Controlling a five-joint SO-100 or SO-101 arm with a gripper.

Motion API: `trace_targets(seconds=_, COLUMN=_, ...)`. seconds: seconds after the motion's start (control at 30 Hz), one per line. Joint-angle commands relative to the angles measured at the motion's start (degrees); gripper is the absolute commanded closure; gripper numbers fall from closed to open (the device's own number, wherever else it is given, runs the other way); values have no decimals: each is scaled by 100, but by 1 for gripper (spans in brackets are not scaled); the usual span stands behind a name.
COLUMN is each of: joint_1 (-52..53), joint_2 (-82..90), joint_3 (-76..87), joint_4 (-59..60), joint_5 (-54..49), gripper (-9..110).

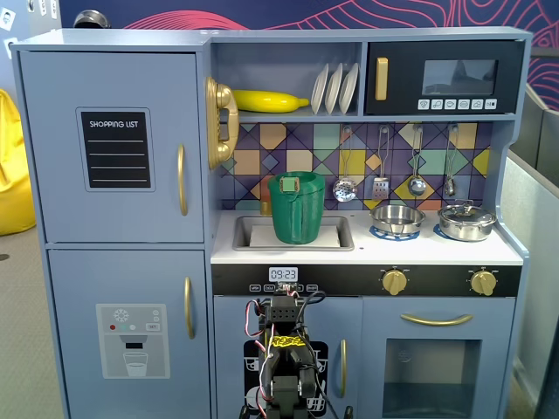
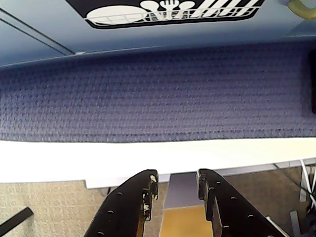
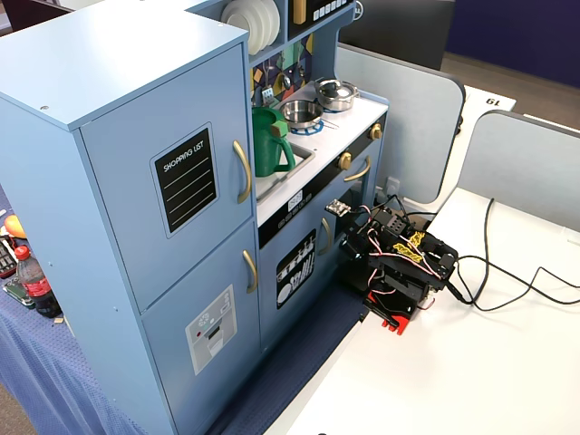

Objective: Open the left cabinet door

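Note:
The left cabinet door (image 1: pixel 113 148) is the upper blue-grey door with a black "SHOPPING LIST" panel and a vertical gold bar handle (image 1: pixel 182 180). It is shut. It also shows in the other fixed view (image 3: pixel 172 199), with its handle (image 3: pixel 243 170). My arm (image 3: pixel 394 263) sits folded low on the white table, in front of the small dish-rack door, well below and to the right of the handle. In the wrist view my gripper (image 2: pixel 177 180) points down at the table's edge. Its jaws are parted and hold nothing.
A lower door with a dispenser panel (image 1: pixel 131 336) sits under the left cabinet door. A green pitcher (image 1: pixel 296 207) stands in the sink. The dish-rack door (image 3: pixel 296 269) is right behind the arm. Black cables (image 3: pixel 507 281) lie on the white table (image 3: pixel 453 372). Grey partitions stand at the right.

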Motion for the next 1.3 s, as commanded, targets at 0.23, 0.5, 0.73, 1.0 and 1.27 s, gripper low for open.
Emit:
trace_targets(seconds=0.23, joint_1=-1934, joint_2=-220, joint_3=-1397, joint_4=-1266, joint_5=237, gripper=101)
trace_targets(seconds=0.5, joint_1=-2347, joint_2=-1081, joint_3=-3243, joint_4=-3270, joint_5=-870, gripper=97)
trace_targets(seconds=0.73, joint_1=-3006, joint_2=-2479, joint_3=-4799, joint_4=-4948, joint_5=-712, gripper=86)
trace_targets(seconds=1.0, joint_1=-3480, joint_2=-3577, joint_3=-5836, joint_4=-5801, joint_5=-888, gripper=80)
trace_targets(seconds=1.27, joint_1=-3656, joint_2=-4430, joint_3=-6152, joint_4=-6732, joint_5=-905, gripper=80)
